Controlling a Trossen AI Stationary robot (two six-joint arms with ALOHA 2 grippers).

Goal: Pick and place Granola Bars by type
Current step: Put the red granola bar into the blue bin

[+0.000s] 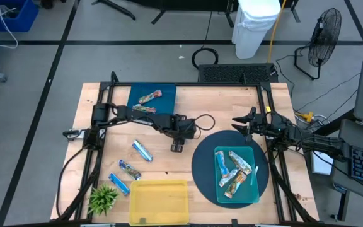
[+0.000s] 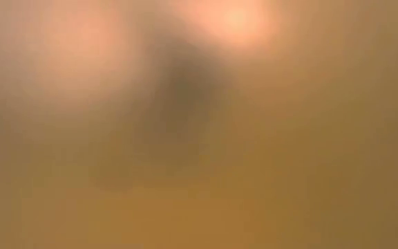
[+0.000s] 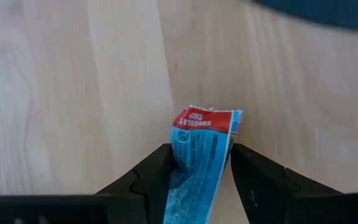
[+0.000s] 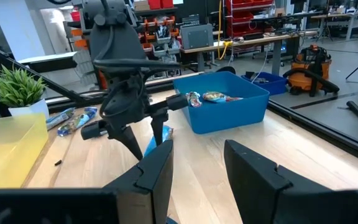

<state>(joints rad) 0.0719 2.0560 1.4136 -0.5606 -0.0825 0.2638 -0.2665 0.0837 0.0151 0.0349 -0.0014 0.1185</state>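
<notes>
Dark blue square tray (image 1: 166, 93): holding two multicoloured crinkly granola bars (image 1: 150, 98).
Teal tray (image 1: 252, 190) on dark round mat (image 1: 201, 165): holding several blue-silver wrapped bars (image 1: 235, 171).
Translucent yellow bin (image 1: 159, 203): sitting beside small green plant (image 1: 103, 198).
Left hand (image 3: 199, 163): part open around a blue-and-red wrapped bar (image 3: 199, 146) above the wooden tabletop (image 1: 276, 107).
Right hand (image 4: 196, 167): hovering with fingers parted, holding nothing.

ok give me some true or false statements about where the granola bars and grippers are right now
1. The left gripper is part open around a blue bar. True.
2. The yellow tray holds several bars. False: no bars show in it.
3. Two multicoloured bars lie in the dark blue tray at the table's far side. True.
4. The right gripper carries a bar. False: its fingers are apart with nothing between them, at the table's right edge.
5. Three blue bars lie loose on the wood near the green plant. True.
6. The teal tray sits directly on the wood. False: it rests on a dark round mat.
</notes>
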